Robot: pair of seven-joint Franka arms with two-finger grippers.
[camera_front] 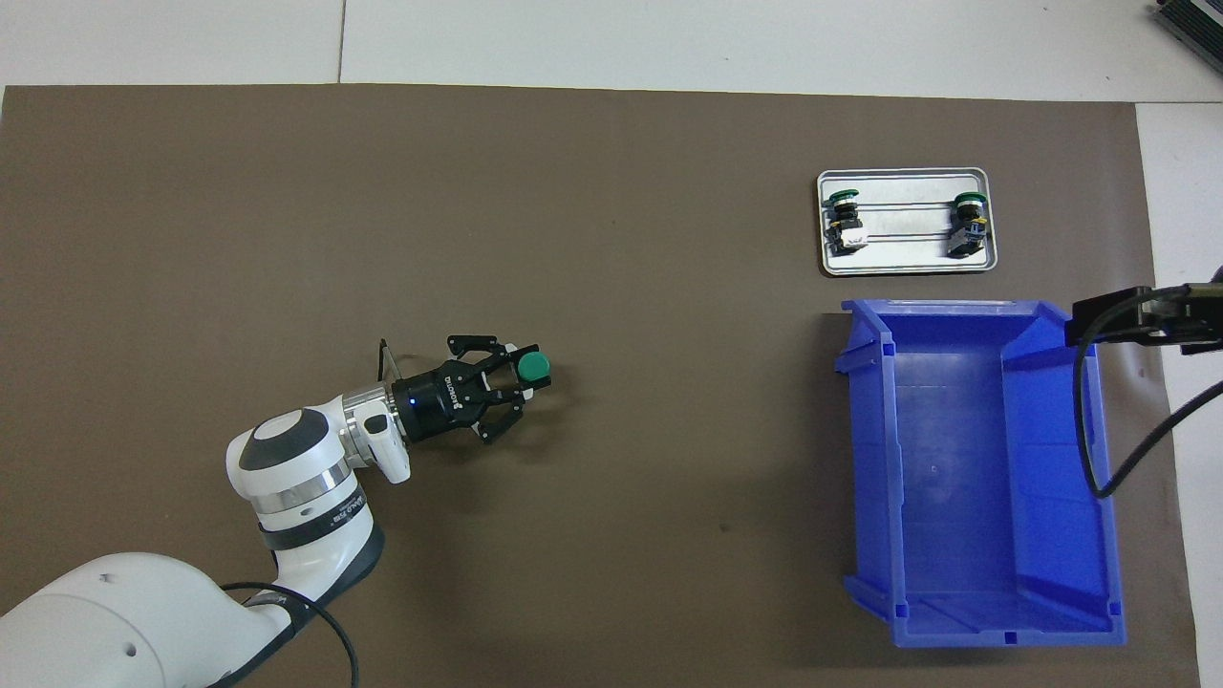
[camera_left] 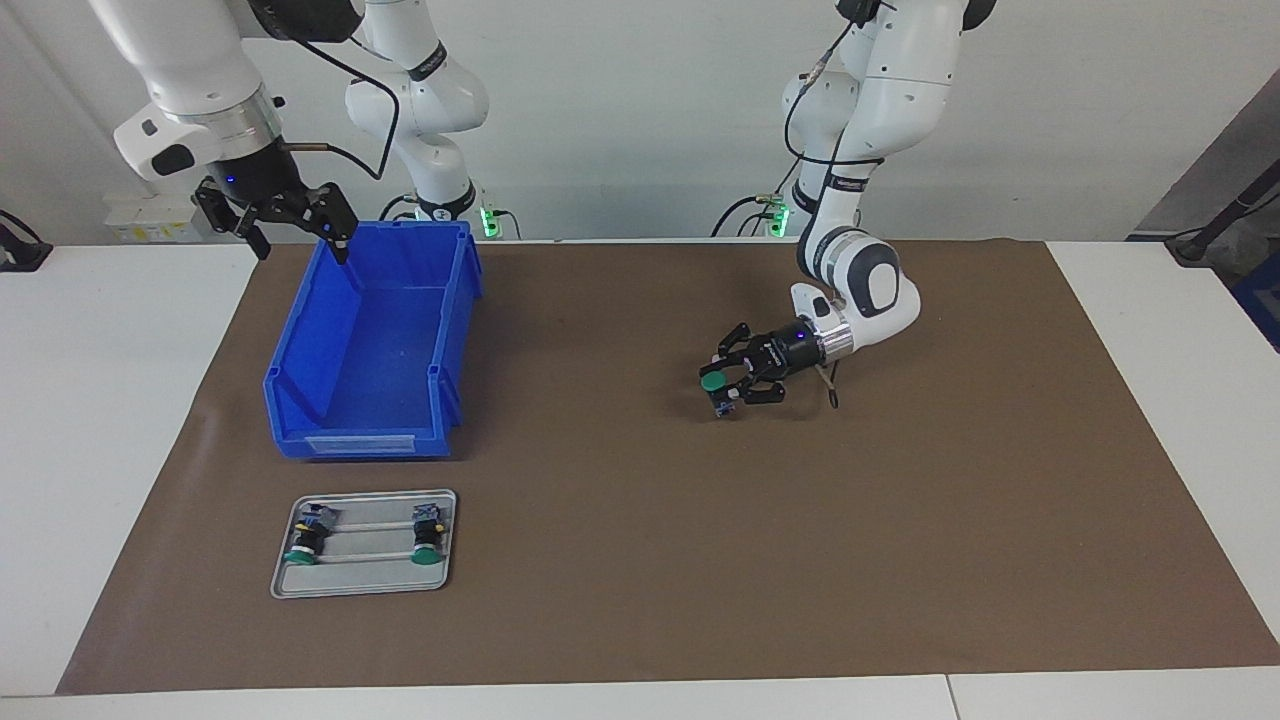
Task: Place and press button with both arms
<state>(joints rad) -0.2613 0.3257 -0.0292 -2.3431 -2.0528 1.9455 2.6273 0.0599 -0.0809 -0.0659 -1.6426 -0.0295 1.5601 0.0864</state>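
Observation:
My left gripper [camera_left: 726,391] is shut on a button [camera_left: 714,384], held low over the middle of the brown mat. The button stands with its green cap [camera_front: 533,364] up and its dark terminal block down, close to the mat; whether it touches I cannot tell. In the overhead view the left gripper [camera_front: 519,376] lies level, pointing toward the right arm's end of the table. My right gripper [camera_left: 296,226] hangs open and empty above the end of the blue bin [camera_left: 449,300] farthest from its base, where the arm waits.
A small metal tray [camera_left: 366,583] with two more green-capped buttons [camera_left: 301,542] [camera_left: 428,538] lies farther from the robots than the bin. In the overhead view the tray [camera_front: 906,267] sits just past the bin [camera_front: 865,459]. The mat covers most of the table.

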